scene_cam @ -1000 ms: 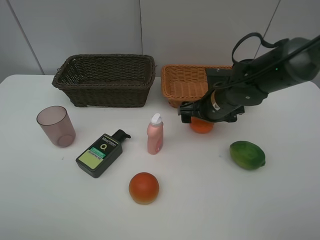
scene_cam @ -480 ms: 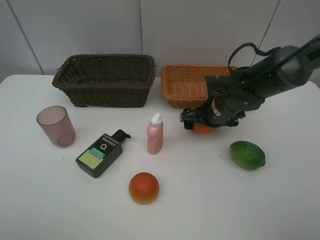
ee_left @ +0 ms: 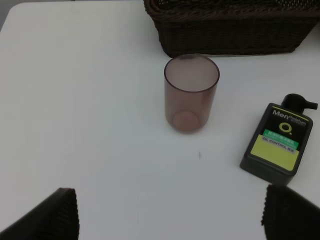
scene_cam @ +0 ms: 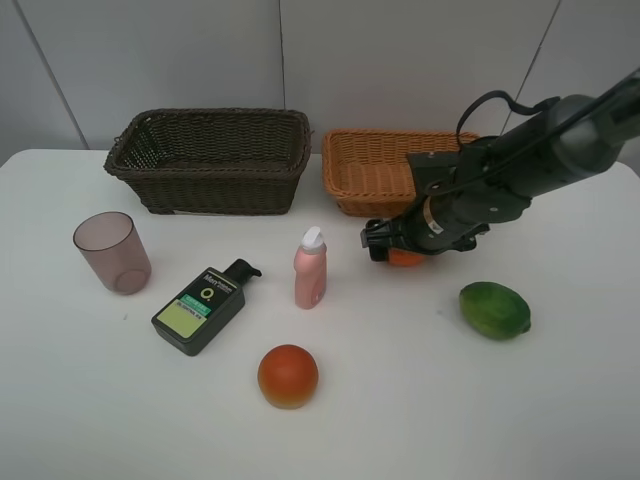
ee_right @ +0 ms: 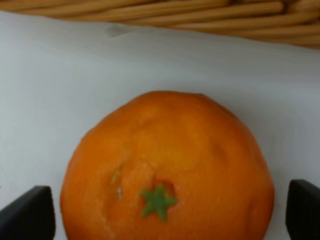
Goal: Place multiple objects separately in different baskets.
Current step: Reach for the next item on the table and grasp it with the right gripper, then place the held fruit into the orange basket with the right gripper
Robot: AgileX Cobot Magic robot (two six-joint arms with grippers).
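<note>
My right gripper [scene_cam: 402, 246] is open and low over the orange [scene_cam: 406, 259], just in front of the light tan basket [scene_cam: 352, 196]. In the right wrist view the orange [ee_right: 167, 170] sits between the two dark fingertips [ee_right: 27, 212], with the tan basket's wall [ee_right: 150, 10] behind it. My left gripper [ee_left: 170, 220] is open and empty above the table, facing the mauve cup [ee_left: 191, 93] and the green pump bottle [ee_left: 277, 142]. The dark brown basket [scene_cam: 215, 192] stands at the back left and holds nothing that I can see.
On the white table lie the cup [scene_cam: 112, 252], the pump bottle [scene_cam: 203, 306], the upright pink bottle [scene_cam: 310, 268], the red-orange fruit [scene_cam: 288, 376] and the green fruit [scene_cam: 494, 309]. The dark basket's wall [ee_left: 230, 35] shows behind the cup.
My right gripper has come down around the orange, which now shows less in the high view. The other objects have not moved.
</note>
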